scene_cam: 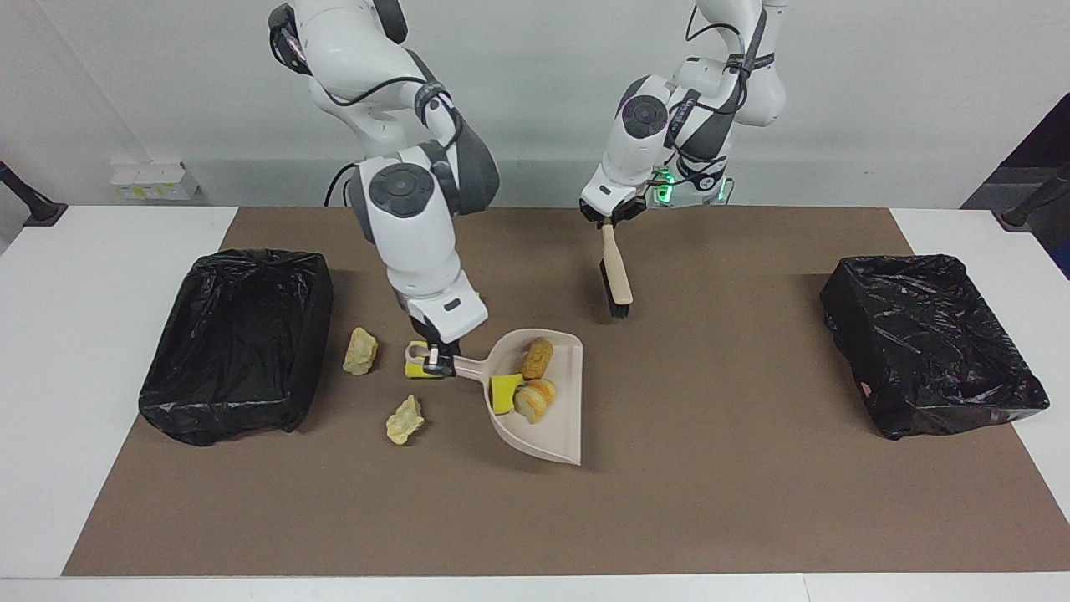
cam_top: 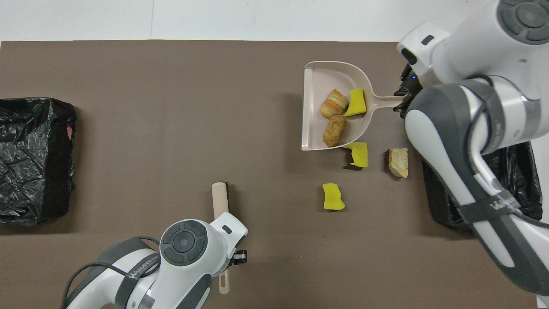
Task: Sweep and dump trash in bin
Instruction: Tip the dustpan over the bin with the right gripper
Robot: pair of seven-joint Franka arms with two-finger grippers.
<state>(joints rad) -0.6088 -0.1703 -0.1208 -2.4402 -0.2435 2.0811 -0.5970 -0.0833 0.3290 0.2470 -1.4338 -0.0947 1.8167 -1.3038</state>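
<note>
My right gripper is shut on the handle of the beige dustpan, which it holds level well above the mat. In the pan lie a yellow sponge piece and two bread lumps. Loose trash lies on the mat beside it: two yellow sponge pieces and beige lumps. My left gripper is shut on the brush, bristles hanging over the mat close to the robots.
A black-lined bin stands at the right arm's end of the mat, next to the loose scraps, partly covered by my right arm in the overhead view. A second black-lined bin stands at the left arm's end.
</note>
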